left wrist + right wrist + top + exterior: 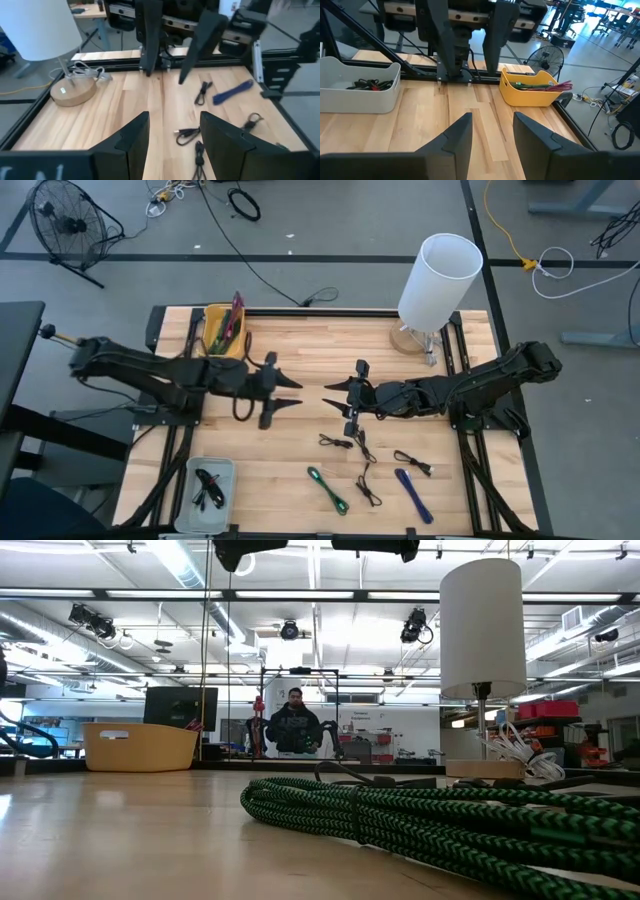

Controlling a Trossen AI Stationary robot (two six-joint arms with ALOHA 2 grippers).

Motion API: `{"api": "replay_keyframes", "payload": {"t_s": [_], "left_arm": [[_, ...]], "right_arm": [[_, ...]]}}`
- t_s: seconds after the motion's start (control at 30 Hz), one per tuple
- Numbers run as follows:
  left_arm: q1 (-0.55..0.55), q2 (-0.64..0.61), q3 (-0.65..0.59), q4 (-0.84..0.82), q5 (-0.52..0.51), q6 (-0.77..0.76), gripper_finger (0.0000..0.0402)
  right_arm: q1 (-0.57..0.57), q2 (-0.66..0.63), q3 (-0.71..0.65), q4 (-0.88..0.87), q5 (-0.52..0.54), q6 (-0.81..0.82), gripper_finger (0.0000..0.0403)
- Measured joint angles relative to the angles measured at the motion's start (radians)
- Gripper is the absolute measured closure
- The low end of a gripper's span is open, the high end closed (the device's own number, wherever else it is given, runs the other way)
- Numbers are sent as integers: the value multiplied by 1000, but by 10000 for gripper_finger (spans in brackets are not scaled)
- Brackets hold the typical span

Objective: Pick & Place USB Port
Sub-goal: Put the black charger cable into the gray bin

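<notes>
Several short USB cables lie on the wooden table's near half: black ones (338,442) (368,490) (412,463), a green braided one (328,488) that fills the low view's foreground (400,820), and a blue one (413,493). My left gripper (296,394) and my right gripper (328,395) hang above the table's middle, tips facing each other a short way apart. Both are open and empty, as the wrist views show (172,125) (492,125). The cables lie nearer the front edge than either gripper.
A yellow bin (225,330) holding cables stands at the far left, and a grey tray (207,485) with black cables at the near left. A white lamp (435,280) on a wooden base stands at the far right. A person (293,725) shows in the room behind.
</notes>
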Motion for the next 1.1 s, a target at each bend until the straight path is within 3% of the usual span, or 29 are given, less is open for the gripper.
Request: {"api": "replay_keyframes", "payload": {"t_s": [0.13, 0.33, 0.43, 0.67, 0.8, 1.1], "left_arm": [[-5, 31, 0, 44, -10, -1, 223], [-5, 32, 0, 52, -11, -1, 223], [-5, 32, 0, 52, -11, -2, 223], [-5, 32, 0, 64, -11, 4, 223], [-5, 32, 0, 81, -11, 19, 223], [-5, 32, 0, 85, -11, 31, 223]], "right_arm": [[0, 0, 0, -4, -11, 19, 258], [1, 0, 0, -109, -199, 156, 258], [9, 0, 1, -206, -277, 293, 258], [53, 0, 1, -517, -343, 683, 258], [82, 13, 1, -606, -367, 879, 258], [122, 196, 1, -651, -473, 1057, 258]]}}
